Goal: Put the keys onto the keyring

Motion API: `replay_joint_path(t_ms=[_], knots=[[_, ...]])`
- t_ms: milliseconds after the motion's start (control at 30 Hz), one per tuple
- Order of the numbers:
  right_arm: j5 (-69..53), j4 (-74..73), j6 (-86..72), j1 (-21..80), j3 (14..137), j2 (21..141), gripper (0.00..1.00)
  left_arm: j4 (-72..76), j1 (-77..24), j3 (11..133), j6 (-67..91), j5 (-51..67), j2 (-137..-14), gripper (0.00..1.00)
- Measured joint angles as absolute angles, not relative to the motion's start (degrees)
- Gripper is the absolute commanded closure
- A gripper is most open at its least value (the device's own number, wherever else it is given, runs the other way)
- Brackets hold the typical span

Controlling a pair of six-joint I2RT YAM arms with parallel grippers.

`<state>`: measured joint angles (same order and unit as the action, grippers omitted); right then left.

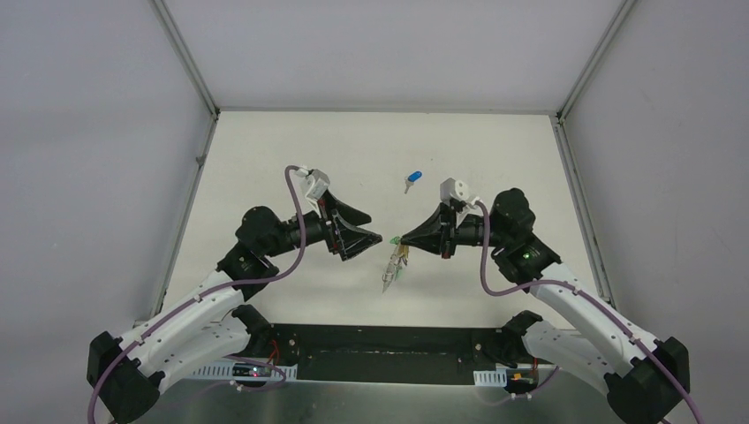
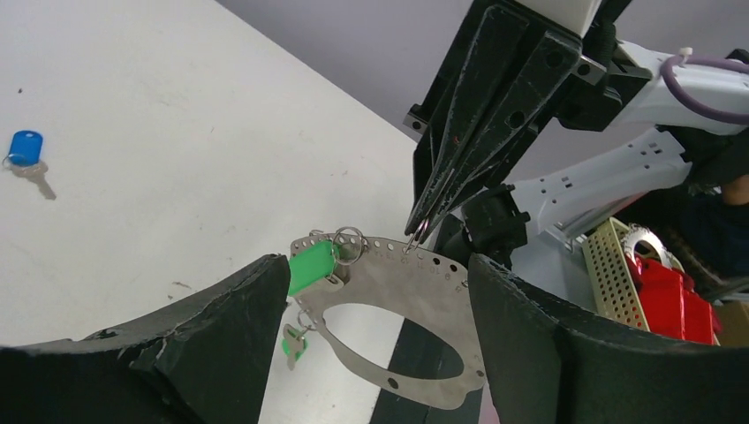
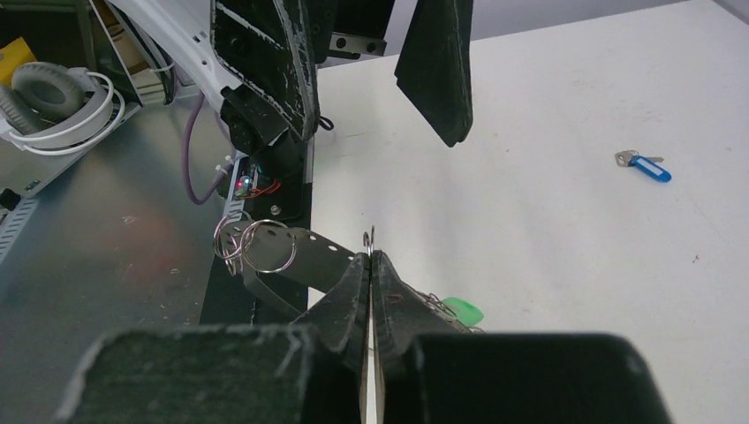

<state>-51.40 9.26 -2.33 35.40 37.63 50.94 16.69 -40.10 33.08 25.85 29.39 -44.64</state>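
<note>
Mid-frame, top view: right gripper (image 1: pixel 397 239) pinched shut on keyring (image 2: pixel 397 274) rim, ring hanging from it. Two green keys (image 2: pixel 311 265) already on it. Empty left gripper (image 1: pixel 375 227) gapes wide, just left of ring. Remaining: blue key (image 1: pixel 412 180), loose on table (image 1: pixel 265 177), upper centre.
</note>
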Motion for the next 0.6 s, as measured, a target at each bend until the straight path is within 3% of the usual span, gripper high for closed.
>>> replay_joint_path(t_ms=[600], knots=[[-50.9,10.4,-4.5,35.4,37.6,49.9,1.0,20.5,-40.1,34.2,23.6,38.1,-49.7,0.38]])
